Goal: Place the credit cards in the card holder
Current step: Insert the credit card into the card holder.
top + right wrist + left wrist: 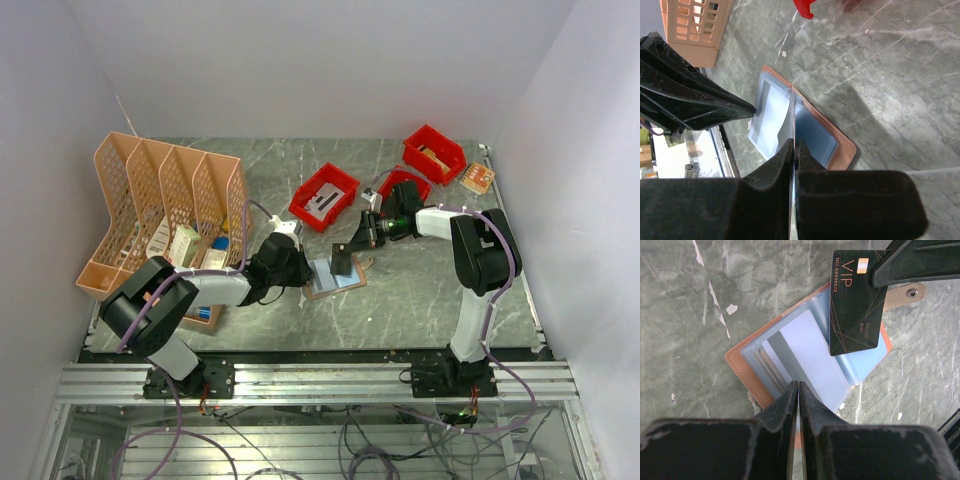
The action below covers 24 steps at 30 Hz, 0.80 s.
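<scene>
- card holder (737, 360): tan folding wallet, lying open and flat on the grey marbled table (680, 315); clear pockets face up; snap tab sticks out at the far side
- whitish-grey card (805, 355): dark stripe along one side; lies on the open pockets, its near end under the left fingertips
- black VIP card (852, 310): gold lettering; held above the far part of the holder, standing on edge in the right wrist view
- left gripper (798, 390): jaws drawn together to a thin slit; tips at the near edge of the holder; whether they pinch the whitish-grey card or a pocket cannot be told
- right gripper (794, 145): jaws clamped on the black VIP card
- red bins (325, 195): three, beyond the holder; well apart from it
- peach mesh file rack (160, 190): far left of the table
</scene>
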### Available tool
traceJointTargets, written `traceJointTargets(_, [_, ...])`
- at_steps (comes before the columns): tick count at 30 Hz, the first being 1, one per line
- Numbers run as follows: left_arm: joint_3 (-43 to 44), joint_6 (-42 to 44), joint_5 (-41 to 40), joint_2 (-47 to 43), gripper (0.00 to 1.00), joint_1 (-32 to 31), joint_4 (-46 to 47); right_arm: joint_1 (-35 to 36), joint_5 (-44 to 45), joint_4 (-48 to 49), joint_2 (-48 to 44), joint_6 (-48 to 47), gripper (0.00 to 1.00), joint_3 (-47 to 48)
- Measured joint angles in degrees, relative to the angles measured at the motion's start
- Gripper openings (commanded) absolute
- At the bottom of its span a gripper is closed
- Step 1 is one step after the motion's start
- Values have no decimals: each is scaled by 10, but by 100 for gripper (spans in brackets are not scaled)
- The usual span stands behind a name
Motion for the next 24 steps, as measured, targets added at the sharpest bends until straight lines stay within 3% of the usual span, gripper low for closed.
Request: traceJointTargets(24, [0, 0, 0, 0, 12, 0, 0, 9, 0, -2, -1, -5, 0, -10])
